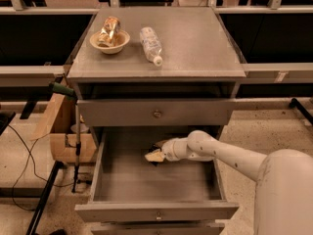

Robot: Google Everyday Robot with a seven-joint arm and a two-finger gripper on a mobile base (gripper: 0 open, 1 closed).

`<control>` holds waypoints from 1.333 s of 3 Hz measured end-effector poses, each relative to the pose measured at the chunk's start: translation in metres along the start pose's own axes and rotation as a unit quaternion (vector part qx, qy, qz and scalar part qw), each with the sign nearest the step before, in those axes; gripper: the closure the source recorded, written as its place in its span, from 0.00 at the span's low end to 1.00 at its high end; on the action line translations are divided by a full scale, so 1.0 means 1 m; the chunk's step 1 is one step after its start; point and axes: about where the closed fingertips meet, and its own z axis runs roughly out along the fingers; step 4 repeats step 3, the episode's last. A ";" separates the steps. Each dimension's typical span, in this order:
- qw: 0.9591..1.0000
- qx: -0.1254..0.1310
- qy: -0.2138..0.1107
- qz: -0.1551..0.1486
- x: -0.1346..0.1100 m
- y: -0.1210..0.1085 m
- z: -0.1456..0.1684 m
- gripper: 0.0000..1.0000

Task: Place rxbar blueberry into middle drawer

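Note:
The middle drawer (146,187) is pulled out wide below the closed top drawer. My gripper (155,155) reaches in from the right and hangs low over the back middle of the tray. It is opening at the rxbar blueberry (159,145), a small dark wrapper that shows only as dark edges above and below the pale fingers (156,155). Most of the bar is hidden by the gripper. I cannot tell whether the bar touches the drawer floor.
On the cabinet top (195,43) a bowl (110,42) holds a shiny gold packet, and a clear bottle (150,44) lies beside it. The top drawer (156,112) is shut. A cardboard box (58,131) and cables lie on the floor to the left.

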 end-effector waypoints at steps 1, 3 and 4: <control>1.000 0.000 -0.001 -0.021 -0.006 0.010 -0.003 0.00; 0.998 -0.007 0.004 -0.056 -0.020 0.027 -0.007 0.00; 0.998 -0.007 0.004 -0.056 -0.020 0.027 -0.007 0.00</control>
